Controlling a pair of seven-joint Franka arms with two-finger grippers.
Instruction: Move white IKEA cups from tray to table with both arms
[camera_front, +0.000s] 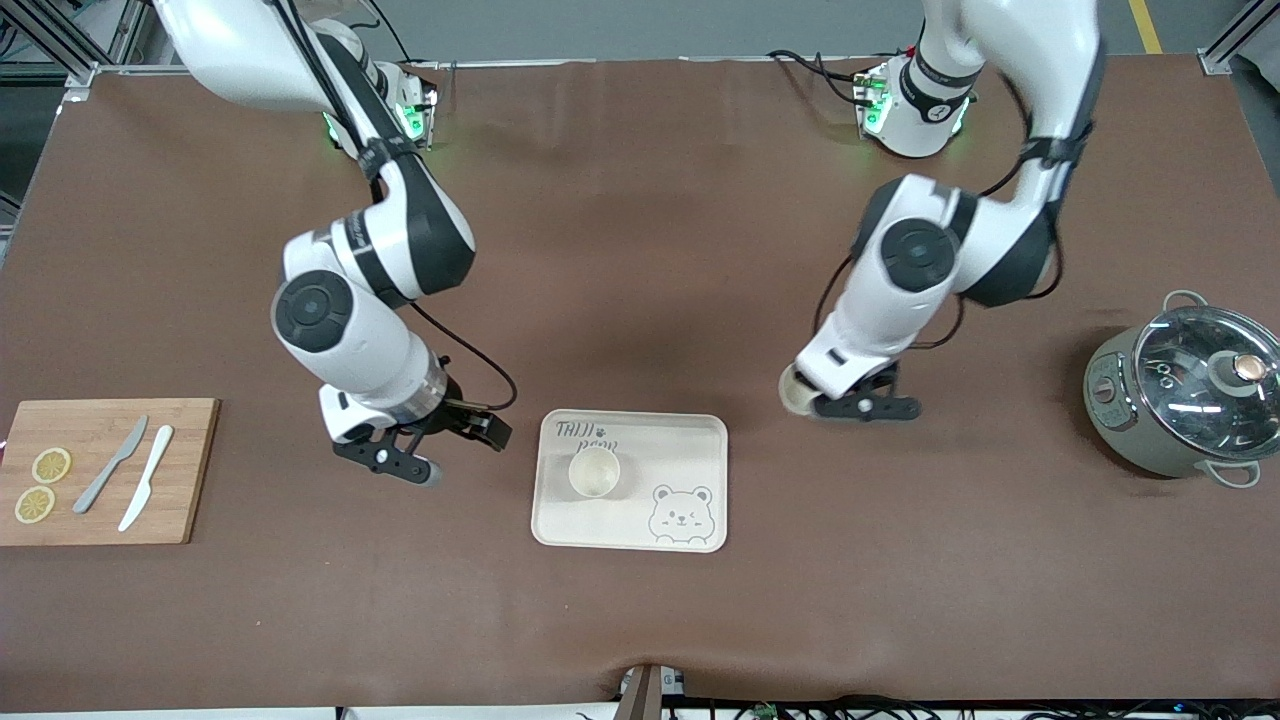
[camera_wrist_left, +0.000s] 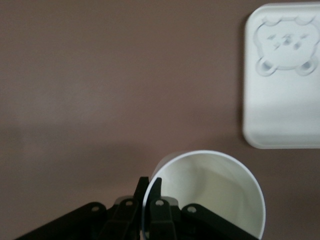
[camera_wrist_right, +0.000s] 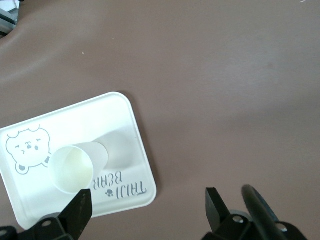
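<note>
Brown matting covers the whole worktop (camera_front: 640, 250), and wide bare stretches of it lie between my two arms and along the edge nearest the front camera. At the middle sits the cream bear-print tray (camera_front: 690, 440), a raised rim running round it, with lettering in one corner and the bear's face in another. One white cup (camera_front: 594, 471) stands upright on the tray near the lettered corner, open mouth up, plain and slightly tapered.

My right hand (camera_front: 440, 452) hangs high over the bare matting just beside the tray's edge, toward the right arm's end of the worktop. Its fingers (camera_wrist_right: 80, 207) are spread wide with nothing between them, and in the right wrist view the cup on the tray shows just past one fingertip.

My left hand (camera_front: 868, 402) is off the tray's corner toward the left arm's end, pinching the second white cup (camera_wrist_left: 215, 192) by its wall, one finger inside the rim and one outside. In the left wrist view its round rim is thin and clean, the inside smooth and cream. I cannot tell whether this cup touches the matting. The tray lies apart from it, with bare matting between.

Toward the right arm's end lies a wooden cutting board (camera_front: 180, 480) carrying two knives (camera_front: 130, 478) and two lemon slices (camera_front: 43, 484). Toward the left arm's end stands a grey cooker (camera_front: 1130, 420) under a glass lid (camera_front: 1210, 365), well apart from my left hand.
</note>
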